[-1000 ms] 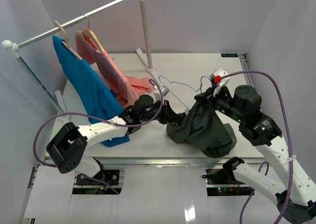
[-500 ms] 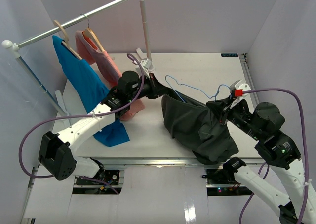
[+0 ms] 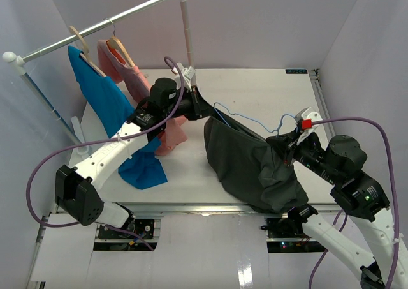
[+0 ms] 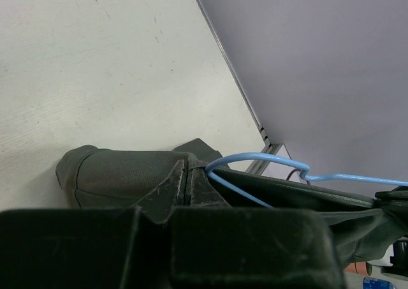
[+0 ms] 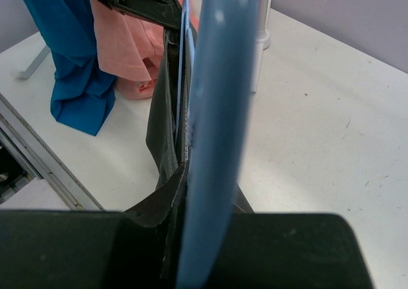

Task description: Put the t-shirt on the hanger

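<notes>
The dark charcoal t-shirt (image 3: 248, 164) hangs stretched between both grippers above the table. My left gripper (image 3: 203, 110) is shut on its far-left top edge. In the left wrist view the fingers (image 4: 185, 177) pinch a fold of the shirt (image 4: 115, 177). A curved end of the light-blue wire hanger (image 4: 268, 156) lies right beside them. My right gripper (image 3: 288, 143) is shut on the shirt's right top edge. The hanger (image 3: 255, 124) runs along the shirt's top between the grippers. In the right wrist view the wire (image 5: 217, 110) crosses close in front of the pinched cloth (image 5: 164, 129).
A clothes rack stands at the back left. Its rail (image 3: 95, 27) carries a bright blue garment (image 3: 108, 104) and a salmon-pink garment (image 3: 150, 97) on wooden hangers. The rack's white post (image 3: 187, 40) stands just behind my left gripper. The table's right edge (image 3: 319, 97) is near my right arm.
My left arm has swung up and back toward the rack post with the shirt's edge. My right gripper has moved right and nearer. The bunched shirt is now spread between them.
</notes>
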Available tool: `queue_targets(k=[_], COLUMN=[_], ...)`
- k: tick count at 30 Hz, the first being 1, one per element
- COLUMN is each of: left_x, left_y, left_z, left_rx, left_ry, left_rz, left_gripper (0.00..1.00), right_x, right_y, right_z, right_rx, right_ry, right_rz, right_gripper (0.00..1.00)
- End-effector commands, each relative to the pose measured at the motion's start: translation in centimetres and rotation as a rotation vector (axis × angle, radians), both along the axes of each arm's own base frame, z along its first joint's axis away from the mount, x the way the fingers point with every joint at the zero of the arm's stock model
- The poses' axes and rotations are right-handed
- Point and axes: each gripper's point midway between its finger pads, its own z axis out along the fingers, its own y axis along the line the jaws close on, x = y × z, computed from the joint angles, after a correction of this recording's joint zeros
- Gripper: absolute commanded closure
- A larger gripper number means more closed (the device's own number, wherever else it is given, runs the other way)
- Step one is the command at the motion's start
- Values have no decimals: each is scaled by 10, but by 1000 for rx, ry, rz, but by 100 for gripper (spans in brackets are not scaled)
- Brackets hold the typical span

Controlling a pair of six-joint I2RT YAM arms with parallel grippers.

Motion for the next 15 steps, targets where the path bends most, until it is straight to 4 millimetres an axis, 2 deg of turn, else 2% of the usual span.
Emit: queue_targets(k=[1, 9, 15], left_x=[43, 63, 69], left_y=[33, 62, 62], left_z=[26, 17, 20], left_rx=[47, 206, 216], left_ry=[-118, -156, -153], left_rz=[162, 291, 280], left_gripper=[100, 100, 100], right_x=[-10, -10, -15], right_y=[-4, -9, -15], right_z=[-27, -43, -49], right_rx=[-74, -114, -123], right_ry=[72, 108, 127], right_rz=[25, 6, -10], right_gripper=[92, 92, 92])
